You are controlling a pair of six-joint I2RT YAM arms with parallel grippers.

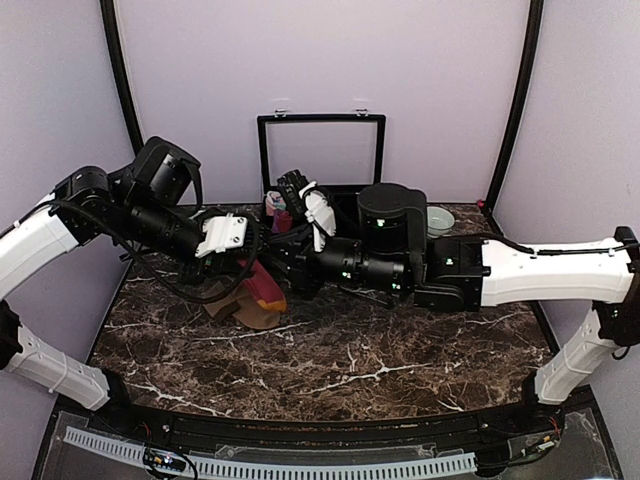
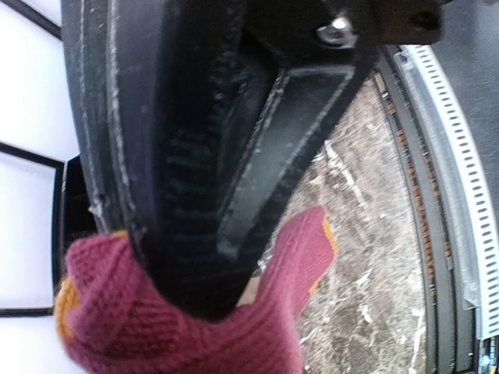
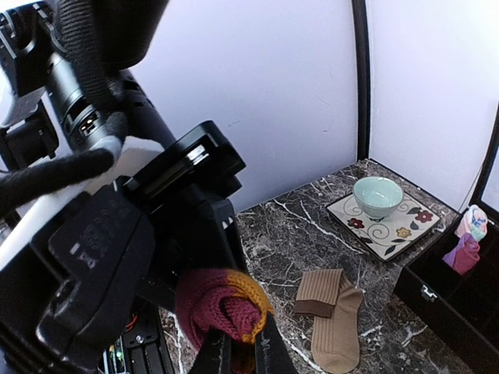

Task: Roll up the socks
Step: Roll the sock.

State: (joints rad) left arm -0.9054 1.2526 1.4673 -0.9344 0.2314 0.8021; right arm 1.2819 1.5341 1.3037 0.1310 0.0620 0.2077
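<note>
I judge I'm mid-roll on the red sock (image 3: 214, 304), lower centre: my left tool (image 2: 195, 288) and right tool (image 3: 238, 354) both pinch it. Next calls for winding tighter without slipping.

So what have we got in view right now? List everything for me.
red sock: one bunch, maroon with orange, lifted off the table and pinched between both grippers
tan socks: one flat pile with one end folded over, exact count unclear, on the table beyond the grippers
bowls: two, pale green, one on the plate, one on the table at back right
plate: one, square, white with flowers, back left of the table
box: one, black, lid open, back centre
rolled bundles: two, one pink and light blue, one magenta-purple, inside the box
table: one, dark marble
left gripper: shut on the red sock
right gripper: shut on the red sock
</note>
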